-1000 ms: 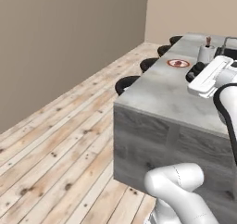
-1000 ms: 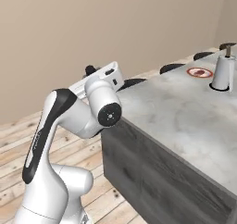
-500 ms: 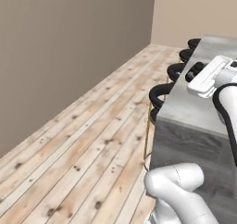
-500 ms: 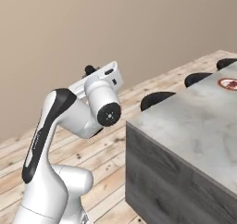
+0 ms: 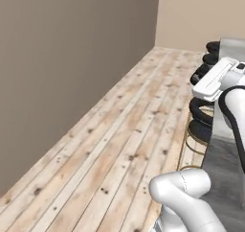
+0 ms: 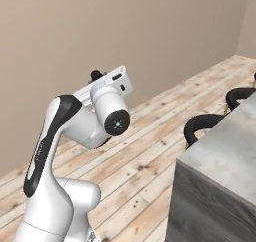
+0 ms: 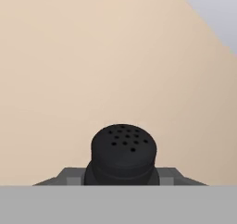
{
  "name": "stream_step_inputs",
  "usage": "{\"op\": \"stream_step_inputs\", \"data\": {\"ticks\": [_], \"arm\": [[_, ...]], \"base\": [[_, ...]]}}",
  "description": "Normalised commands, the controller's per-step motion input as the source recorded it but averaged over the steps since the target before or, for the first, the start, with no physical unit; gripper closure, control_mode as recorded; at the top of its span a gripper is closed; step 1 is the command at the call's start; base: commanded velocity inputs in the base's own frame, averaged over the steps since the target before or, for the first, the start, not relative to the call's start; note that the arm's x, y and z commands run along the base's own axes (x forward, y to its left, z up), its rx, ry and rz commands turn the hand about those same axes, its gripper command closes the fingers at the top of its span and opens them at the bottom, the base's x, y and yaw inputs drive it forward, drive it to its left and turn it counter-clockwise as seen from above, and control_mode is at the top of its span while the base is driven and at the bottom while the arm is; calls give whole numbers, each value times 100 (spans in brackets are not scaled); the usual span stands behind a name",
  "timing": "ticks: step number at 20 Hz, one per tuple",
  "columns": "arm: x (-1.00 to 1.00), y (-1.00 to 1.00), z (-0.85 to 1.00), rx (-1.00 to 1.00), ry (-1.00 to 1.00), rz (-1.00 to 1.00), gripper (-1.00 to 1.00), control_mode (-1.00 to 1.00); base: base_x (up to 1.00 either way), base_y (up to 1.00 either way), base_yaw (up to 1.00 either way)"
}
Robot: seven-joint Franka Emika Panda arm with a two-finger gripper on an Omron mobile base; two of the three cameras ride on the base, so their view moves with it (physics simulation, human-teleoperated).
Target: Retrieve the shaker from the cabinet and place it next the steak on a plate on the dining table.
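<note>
A beige wall (image 7: 92, 56) is behind the black shaker (image 7: 123, 152), which the gripper (image 7: 121, 177) holds between its fingers; the dining table (image 6: 225, 161) stands near black stools (image 5: 203, 106).

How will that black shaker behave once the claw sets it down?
The shaker looks rigid, probably hard plastic, so it shouldn't deform. Its holed cap appears round, so it could roll if laid sideways. It seems small and likely light, so a nudge might tip it.

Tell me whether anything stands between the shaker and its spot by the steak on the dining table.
Cannot say: the shaker sits in the gripper, the dining table corner is near, but the plate and steak are out of frame. Stools line the table's side.
</note>
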Motion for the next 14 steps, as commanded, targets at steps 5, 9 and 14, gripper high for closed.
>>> {"op": "stream_step_inputs", "data": {"ticks": [5,9,14], "arm": [[0,0,0,0,0,0,100,100],[0,0,0,0,0,0,100,100],[0,0,0,0,0,0,100,100]], "base": [[100,95,-62],[100,84,-72],[100,86,-71]]}}
